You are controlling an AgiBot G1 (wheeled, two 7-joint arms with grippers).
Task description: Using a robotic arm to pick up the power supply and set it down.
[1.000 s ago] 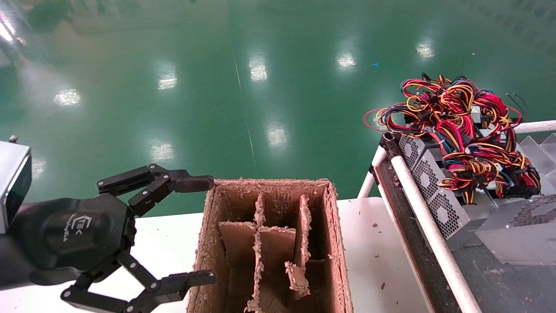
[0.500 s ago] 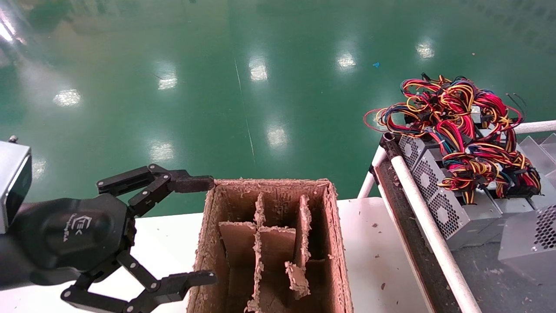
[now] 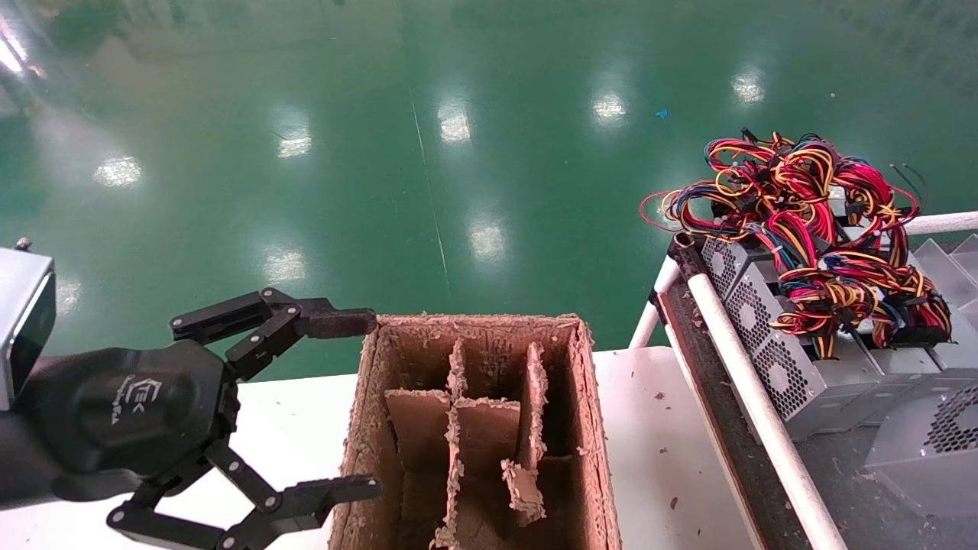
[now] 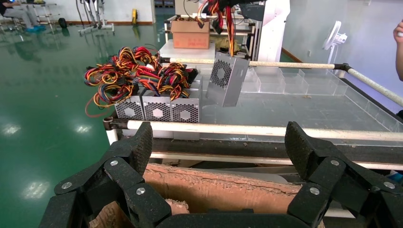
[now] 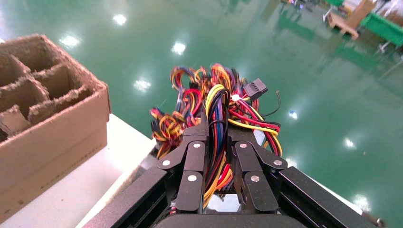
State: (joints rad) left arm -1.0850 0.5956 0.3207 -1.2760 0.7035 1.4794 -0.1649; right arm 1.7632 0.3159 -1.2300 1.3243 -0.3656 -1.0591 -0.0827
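The power supply [image 3: 924, 454], a grey box with a honeycomb vent, hangs tilted over the rack at the lower right of the head view. In the left wrist view the power supply [image 4: 227, 78] dangles from its wires above the rack floor. My right gripper [image 5: 217, 127] is shut on that red, yellow and black wire bundle [image 5: 215, 156]; the head view does not show this gripper. My left gripper [image 3: 359, 405] stands open beside the left wall of the cardboard box [image 3: 592, 428], holding nothing.
Several like grey units [image 3: 764, 336] stand in a row on the rack under a tangle of coloured wires [image 3: 802, 206]. A white rail [image 3: 756, 412] edges the rack. The box has ragged inner dividers [image 3: 477, 428]. Green floor lies beyond.
The hanging power supply has swung and turned at the lower right, shifting right and a little lower. The left arm has not moved.
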